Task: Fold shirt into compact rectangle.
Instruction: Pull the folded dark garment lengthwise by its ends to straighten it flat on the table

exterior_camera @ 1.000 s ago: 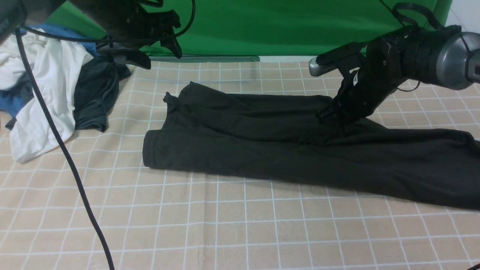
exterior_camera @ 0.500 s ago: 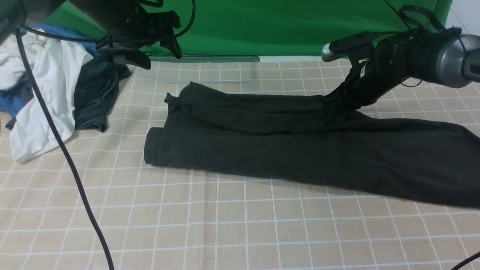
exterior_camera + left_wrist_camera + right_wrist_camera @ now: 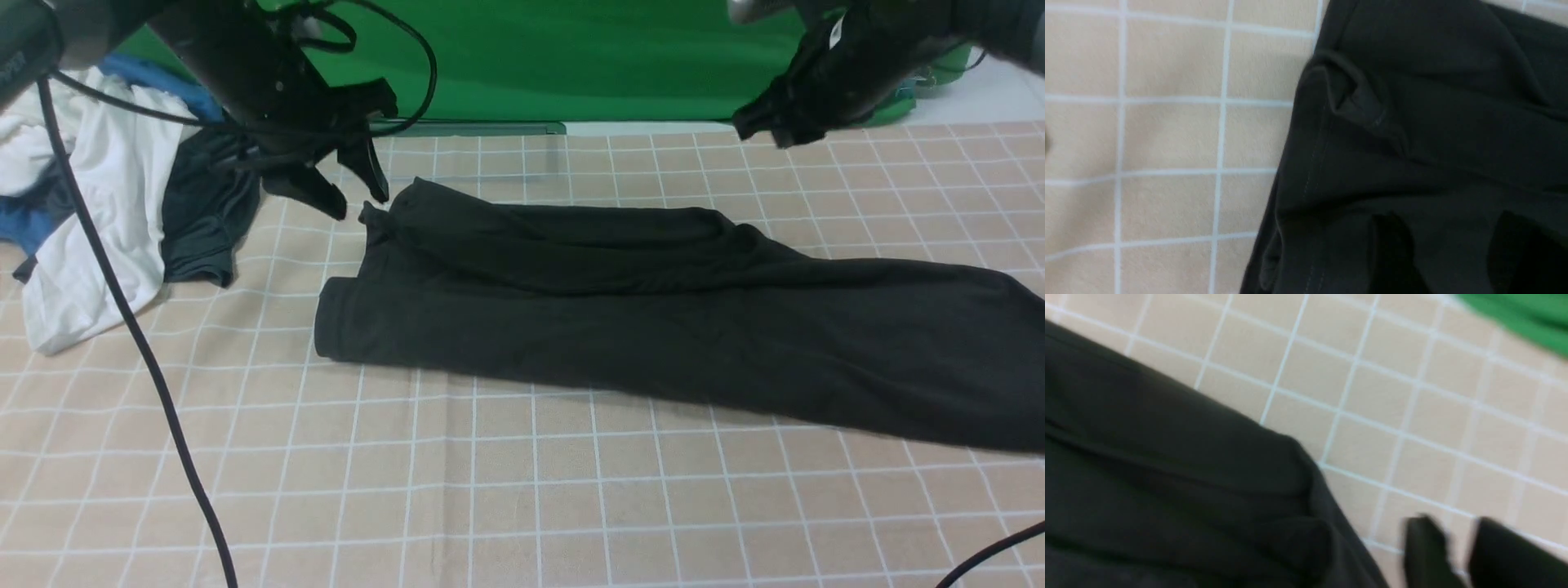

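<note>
Robot test lab indicated: green backdrop (image 3: 571, 57) hung behind bench (image 3: 522, 490), bench covered with beige grid cloth, black cable (image 3: 140, 343) trailed across, spare garments (image 3: 106, 204) heaped at left.

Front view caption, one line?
Black shirt in a long folded band; left gripper, jaws open, beside its corner; right gripper above, empty.

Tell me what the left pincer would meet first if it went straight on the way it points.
Most likely the large black T-shirt: the left pincer points down at its bunched far-left corner, and the left wrist view shows black cloth straight ahead. Depth is unclear.
</note>
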You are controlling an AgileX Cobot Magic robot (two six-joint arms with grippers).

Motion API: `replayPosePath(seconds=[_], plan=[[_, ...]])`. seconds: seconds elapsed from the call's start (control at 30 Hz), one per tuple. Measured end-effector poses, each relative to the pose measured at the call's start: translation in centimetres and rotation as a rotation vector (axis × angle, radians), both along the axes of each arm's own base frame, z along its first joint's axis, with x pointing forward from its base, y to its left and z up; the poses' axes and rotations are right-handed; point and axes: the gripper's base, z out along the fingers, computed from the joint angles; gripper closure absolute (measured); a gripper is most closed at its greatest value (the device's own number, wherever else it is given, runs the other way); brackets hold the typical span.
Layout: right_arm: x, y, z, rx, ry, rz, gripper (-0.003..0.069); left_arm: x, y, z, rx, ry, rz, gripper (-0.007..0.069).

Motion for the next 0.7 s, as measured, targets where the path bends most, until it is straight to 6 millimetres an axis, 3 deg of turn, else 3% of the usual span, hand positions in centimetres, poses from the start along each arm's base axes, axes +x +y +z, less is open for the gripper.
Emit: replayPosePath(seconds=[0.03,0.07,0.17,0.43,0.6,0.7], plan=[[-0.5,-0.1,1.3,-0.002,-0.009,0.002,0.0591,-0.4,-0.2,-1.0,-0.003,0.036,-0.010,0.0496],[-0.8,-0.2,2.0,-0.004,-0.012,0.002,0.0612,-0.7,-0.3,-1.6,0.000,0.058,-0.017,0.0545],[-2.0,-0.6,3.7,-0.006,-0.006,-0.005,0.0631,-1.3,-1.1,-3.1,0.020,0.110,-0.046,0.0606],[-3.4,-1.0,3.7,-0.035,0.115,-0.023,0.0631,0.1,-2.8,-6.1,0.043,0.110,-0.083,0.0617],[-3.7,-1.1,3.5,-0.042,0.152,-0.026,0.0631,3.8,-3.3,-8.2,0.040,0.019,-0.064,0.0614],[-4.2,-0.9,2.9,-0.018,0.216,-0.027,0.0632,5.9,-3.7,-7.3,0.012,-0.111,-0.040,0.0611]])
